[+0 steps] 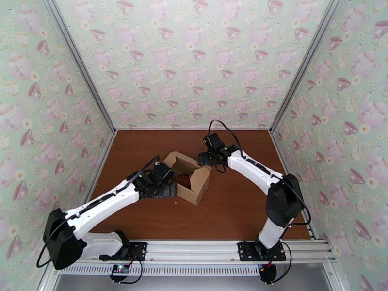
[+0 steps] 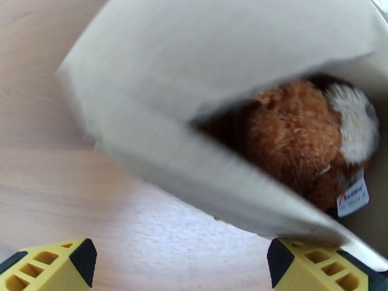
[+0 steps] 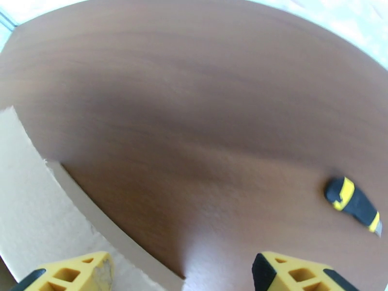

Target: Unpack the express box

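Brown table [image 3: 194, 103] bears a cutter [image 3: 353, 204]; express box [image 2: 194, 69] holds plush [image 2: 291, 137]; both jaws released

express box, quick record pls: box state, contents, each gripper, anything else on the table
box: express box on the table, top flaps open
contents: brown plush toy with a white tag, inside the box
left gripper: open, fingers wide apart at a flap edge
right gripper: open, beside another flap, holding nothing
other: black and yellow utility knife lying on the table, apart from the box
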`<state>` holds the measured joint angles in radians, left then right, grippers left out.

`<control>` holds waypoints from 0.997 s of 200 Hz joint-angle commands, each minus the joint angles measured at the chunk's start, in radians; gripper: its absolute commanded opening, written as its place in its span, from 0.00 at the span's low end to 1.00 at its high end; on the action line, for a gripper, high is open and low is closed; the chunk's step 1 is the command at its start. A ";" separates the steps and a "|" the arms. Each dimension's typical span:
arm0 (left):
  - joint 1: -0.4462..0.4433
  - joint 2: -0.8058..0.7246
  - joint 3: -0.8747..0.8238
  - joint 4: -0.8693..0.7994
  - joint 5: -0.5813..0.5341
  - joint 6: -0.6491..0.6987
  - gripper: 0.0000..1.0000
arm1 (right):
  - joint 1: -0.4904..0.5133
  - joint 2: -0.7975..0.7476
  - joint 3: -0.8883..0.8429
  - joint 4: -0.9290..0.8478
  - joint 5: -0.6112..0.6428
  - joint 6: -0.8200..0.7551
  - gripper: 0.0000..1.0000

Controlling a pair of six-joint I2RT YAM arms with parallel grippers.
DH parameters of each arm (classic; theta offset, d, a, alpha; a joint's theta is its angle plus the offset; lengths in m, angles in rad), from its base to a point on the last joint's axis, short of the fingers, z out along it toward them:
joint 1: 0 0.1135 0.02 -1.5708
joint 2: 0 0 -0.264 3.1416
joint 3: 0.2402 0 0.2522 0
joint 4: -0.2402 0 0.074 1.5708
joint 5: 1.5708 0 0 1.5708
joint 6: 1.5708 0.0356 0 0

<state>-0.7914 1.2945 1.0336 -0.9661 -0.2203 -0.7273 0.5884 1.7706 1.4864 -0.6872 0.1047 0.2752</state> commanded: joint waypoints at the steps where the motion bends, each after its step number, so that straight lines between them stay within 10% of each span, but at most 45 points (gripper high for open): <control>1: -0.026 -0.010 -0.002 0.060 0.029 -0.041 1.00 | 0.022 0.052 0.058 -0.001 -0.106 -0.053 0.80; 127: -0.075 -0.243 0.082 -0.205 -0.018 -0.072 0.99 | 0.016 -0.040 0.229 -0.005 -0.074 -0.091 0.83; 199: -0.029 -0.085 0.269 -0.223 -0.139 0.096 1.00 | 0.044 -0.258 0.041 0.037 -0.006 -0.013 0.84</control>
<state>-0.8410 1.1294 1.2472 -1.1839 -0.2935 -0.7265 0.6113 1.5761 1.5867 -0.6651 0.0563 0.2173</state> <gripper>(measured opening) 0.997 0.841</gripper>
